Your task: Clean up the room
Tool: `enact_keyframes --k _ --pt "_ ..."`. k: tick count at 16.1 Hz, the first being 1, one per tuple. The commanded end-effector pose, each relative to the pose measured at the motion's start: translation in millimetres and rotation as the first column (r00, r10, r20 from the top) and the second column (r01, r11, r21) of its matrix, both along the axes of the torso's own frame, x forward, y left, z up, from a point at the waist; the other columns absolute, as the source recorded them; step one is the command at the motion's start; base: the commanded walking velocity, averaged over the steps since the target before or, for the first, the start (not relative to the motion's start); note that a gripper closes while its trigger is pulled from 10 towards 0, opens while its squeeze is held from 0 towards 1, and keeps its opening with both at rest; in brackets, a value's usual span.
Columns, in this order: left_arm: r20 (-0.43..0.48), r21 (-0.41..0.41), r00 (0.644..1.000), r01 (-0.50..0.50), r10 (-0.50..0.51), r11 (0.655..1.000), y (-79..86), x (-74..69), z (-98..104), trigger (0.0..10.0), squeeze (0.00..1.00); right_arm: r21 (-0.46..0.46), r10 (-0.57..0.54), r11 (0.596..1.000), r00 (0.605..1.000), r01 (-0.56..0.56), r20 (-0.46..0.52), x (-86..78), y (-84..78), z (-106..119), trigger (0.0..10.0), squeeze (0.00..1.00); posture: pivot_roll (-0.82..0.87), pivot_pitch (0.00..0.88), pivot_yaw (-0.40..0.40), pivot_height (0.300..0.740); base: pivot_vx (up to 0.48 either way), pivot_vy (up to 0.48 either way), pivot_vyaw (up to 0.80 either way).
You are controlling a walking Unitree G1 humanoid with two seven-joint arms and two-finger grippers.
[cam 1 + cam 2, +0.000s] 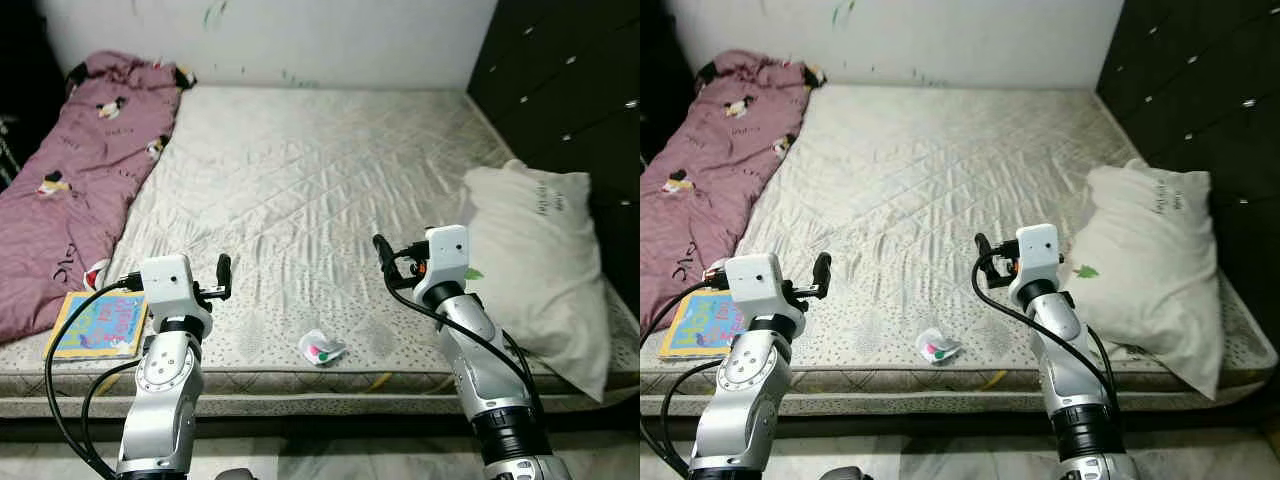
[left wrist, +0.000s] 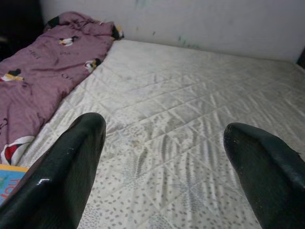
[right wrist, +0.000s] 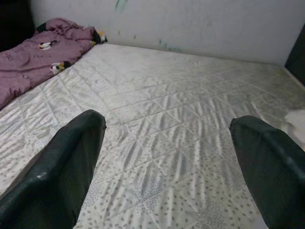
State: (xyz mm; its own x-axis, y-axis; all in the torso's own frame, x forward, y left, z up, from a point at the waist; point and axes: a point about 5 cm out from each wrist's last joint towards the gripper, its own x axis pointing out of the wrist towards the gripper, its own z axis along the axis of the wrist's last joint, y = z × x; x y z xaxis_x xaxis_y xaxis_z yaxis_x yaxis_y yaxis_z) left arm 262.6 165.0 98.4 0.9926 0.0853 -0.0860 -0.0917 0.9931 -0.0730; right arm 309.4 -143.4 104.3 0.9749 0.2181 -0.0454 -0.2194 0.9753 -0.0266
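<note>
I stand at the side of a bare quilted mattress. A small crumpled white wrapper with pink and green marks lies near the front edge, between my two arms. A colourful children's book rests at the front left corner. My left gripper hovers open over the mattress, right of the book. Held up over the mattress just left of a white pillow is my right gripper. In the wrist views, both the left gripper and the right gripper have their fingers spread wide with nothing between them.
A mauve cartoon-print blanket lies bunched along the left side of the bed. A dark headboard stands close on the right. A white wall closes the far side. The pillow partly overhangs the right front corner.
</note>
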Motion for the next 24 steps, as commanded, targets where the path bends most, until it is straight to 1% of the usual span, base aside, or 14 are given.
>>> enact_keyframes --k 1,3,11,20,21,24 --pt "0.015 -0.005 1.0 -0.002 0.002 1.0 -1.0 1.6 4.0 10.0 0.0 0.003 0.003 1.0 1.0 -0.003 0.02 2.9 -0.3 6.9 10.0 0.0 -0.01 0.002 -0.023 0.74 0.259 0.0 0.0" --pt "-0.006 -0.003 1.0 -0.014 0.014 1.0 0.3 2.0 1.7 10.0 0.0 0.005 0.003 1.0 1.0 -0.004 0.019 3.2 -0.1 7.0 10.0 0.0 -0.01 0.003 -0.023 0.74 0.0 0.0 0.0" --pt "-0.021 -0.012 1.0 -0.022 0.022 1.0 1.0 1.9 -1.2 10.0 0.0 0.01 0.003 1.0 1.0 -0.004 0.007 2.9 -0.6 4.5 10.0 0.0 -0.01 0.0 -0.026 0.74 0.0 0.0 0.0" --pt "-0.017 -0.01 1.0 -0.012 0.012 1.0 -1.3 1.9 -0.2 10.0 0.0 0.009 0.008 1.0 1.0 -0.008 0.003 3.0 -1.0 4.1 10.0 0.0 -0.01 0.0 -0.026 0.74 0.0 0.43 0.0" --pt "-0.016 -0.013 1.0 -0.013 0.013 1.0 -1.1 1.9 0.0 10.0 0.0 0.01 0.008 1.0 1.0 -0.008 0.002 3.1 -1.0 4.2 10.0 0.0 -0.01 0.0 -0.027 0.74 0.0 0.315 0.0" --pt "-0.013 -0.012 1.0 -0.015 0.015 1.0 -0.5 2.0 0.6 10.0 0.0 0.013 0.009 1.0 1.0 -0.009 0.003 3.3 -0.6 4.7 10.0 0.0 -0.01 0.004 -0.027 0.74 0.0 0.0 0.0"
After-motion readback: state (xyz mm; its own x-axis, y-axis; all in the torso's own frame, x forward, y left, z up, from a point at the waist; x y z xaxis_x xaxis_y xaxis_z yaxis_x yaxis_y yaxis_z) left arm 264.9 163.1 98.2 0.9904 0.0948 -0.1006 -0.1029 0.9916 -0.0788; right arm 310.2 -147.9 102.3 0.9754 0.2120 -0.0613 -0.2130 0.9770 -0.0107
